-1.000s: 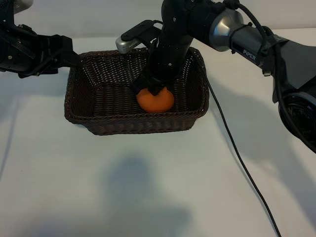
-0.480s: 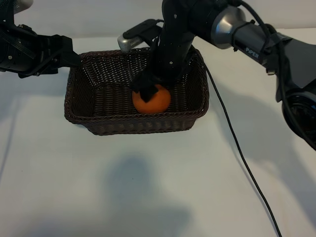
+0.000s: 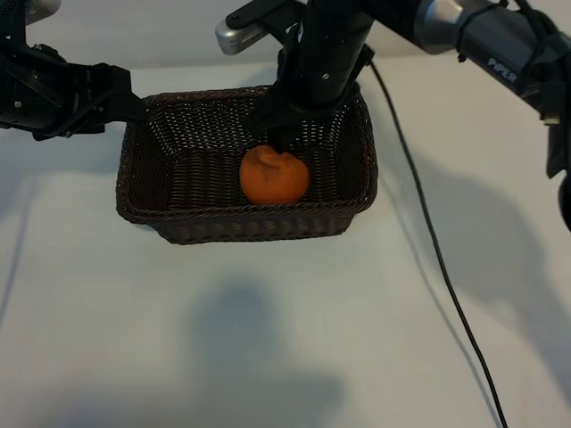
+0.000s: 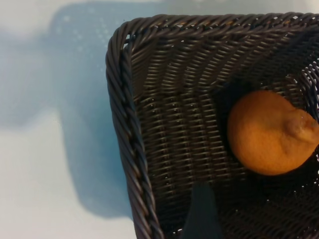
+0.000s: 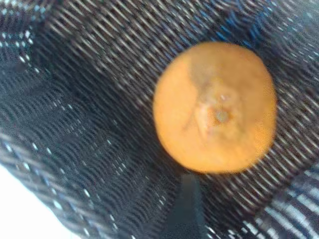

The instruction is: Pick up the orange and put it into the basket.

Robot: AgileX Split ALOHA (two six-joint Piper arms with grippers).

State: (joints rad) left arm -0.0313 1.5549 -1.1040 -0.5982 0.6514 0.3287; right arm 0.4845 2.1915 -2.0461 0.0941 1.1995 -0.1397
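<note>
The orange [image 3: 274, 176] lies on the floor of the dark brown wicker basket [image 3: 187, 169], right of its middle, knob upward. My right gripper [image 3: 275, 134] hangs just above the orange, open, clear of the fruit. In the right wrist view the orange [image 5: 215, 107] rests free on the weave, with one finger [image 5: 184, 209] short of it. My left gripper [image 3: 129, 105] is parked, open and holding nothing, at the basket's far left corner. Its wrist view shows the braided rim [image 4: 124, 124], the orange [image 4: 271, 132] and one finger [image 4: 202, 214].
The basket stands on a white table [image 3: 268, 339]. A black cable [image 3: 428, 241] trails across the table from the right arm, past the basket's right side, toward the front edge.
My right gripper has opened off the orange and risen above it. The orange stays on the basket floor, shifted slightly left. The left arm has not moved.
</note>
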